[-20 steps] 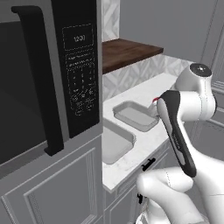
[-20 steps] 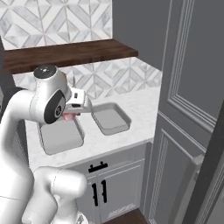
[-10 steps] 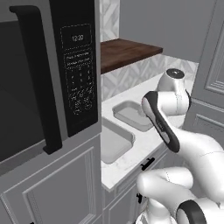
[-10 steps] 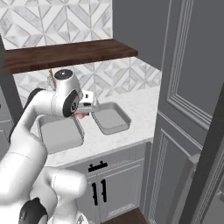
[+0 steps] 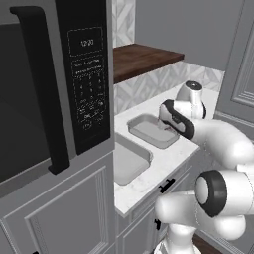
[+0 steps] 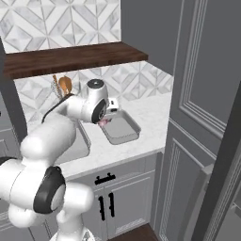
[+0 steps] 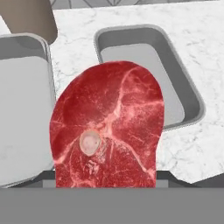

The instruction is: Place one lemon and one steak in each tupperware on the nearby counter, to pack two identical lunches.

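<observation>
Gripper (image 6: 104, 122) clenched on a steak (image 7: 107, 127), hanging over the near left edge of the right tray (image 6: 126, 128). Steak red and marbled with a pale round bone spot, held by its lower edge and standing broadside to the hand camera; in the right base view just a pink sliver at the fingertips. Finger tips themselves hidden behind the meat in the hand view.

Two trays side by side on the counter (image 6: 150, 113), close but apart: right tray (image 7: 175, 83) bare inside, left tray (image 7: 22, 118) also bare where visible, partly hidden behind the arm in the right base view. From the left base view, far tray (image 5: 149, 131) partly behind the hand, near tray (image 5: 130, 161) just beside the microwave (image 5: 74, 94).

Wooden shelf (image 6: 70, 56) above the patterned backsplash. Utensil holder (image 6: 60, 87) with wooden spoons at the back of the counter, behind the left tray. Grey cabinets (image 6: 122, 200) with black handles below.
</observation>
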Robot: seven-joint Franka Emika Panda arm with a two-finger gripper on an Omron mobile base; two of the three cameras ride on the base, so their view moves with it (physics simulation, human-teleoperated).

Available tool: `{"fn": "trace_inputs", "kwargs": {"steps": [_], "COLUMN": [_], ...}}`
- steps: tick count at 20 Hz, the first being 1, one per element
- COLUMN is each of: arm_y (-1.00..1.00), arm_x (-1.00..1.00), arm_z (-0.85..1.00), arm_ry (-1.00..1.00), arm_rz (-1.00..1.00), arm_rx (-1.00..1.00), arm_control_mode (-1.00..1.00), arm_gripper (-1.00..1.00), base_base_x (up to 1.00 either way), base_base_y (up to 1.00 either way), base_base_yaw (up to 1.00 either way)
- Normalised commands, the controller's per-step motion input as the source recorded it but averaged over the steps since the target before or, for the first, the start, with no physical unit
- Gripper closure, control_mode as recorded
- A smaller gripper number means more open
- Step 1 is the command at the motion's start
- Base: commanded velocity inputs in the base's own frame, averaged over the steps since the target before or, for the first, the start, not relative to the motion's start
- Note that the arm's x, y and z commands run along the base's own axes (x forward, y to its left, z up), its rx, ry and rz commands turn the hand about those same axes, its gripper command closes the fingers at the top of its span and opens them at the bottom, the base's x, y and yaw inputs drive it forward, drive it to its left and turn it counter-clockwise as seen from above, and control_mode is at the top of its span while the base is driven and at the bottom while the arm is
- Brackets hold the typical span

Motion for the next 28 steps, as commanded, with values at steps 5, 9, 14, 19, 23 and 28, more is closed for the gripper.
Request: {"fn": "trace_inputs", "kwargs": {"steps": [5,9,14,19,23,28], "arm_y": [0.0,0.01,0.01,0.0,-0.14,-0.15], "arm_x": [0.97,0.81,0.63,0.83,0.73,0.66], "arm_z": [-0.36,-0.53,-0.68,-0.54,-0.33,-0.43], "arm_ry": [0.11,0.05,0.07,0.16,0.07,0.05], "arm_rz": [0.07,0.0,0.02,0.03,0.05,0.04], "arm_rx": [-0.08,-0.09,-0.13,-0.09,-0.01,-0.02], "arm_control_mode": [-1.0,-1.0,-1.0,-1.0,-1.0,-1.0], "arm_gripper": [1.0,1.0,1.0,1.0,1.0,1.0], "base_base_x": [0.0,0.0,0.0,0.0,0.0,0.0], "base_base_y": [0.0,0.0,0.0,0.0,0.0,0.0], "base_base_yaw": [0.0,0.0,0.0,0.0,0.0,0.0]}}
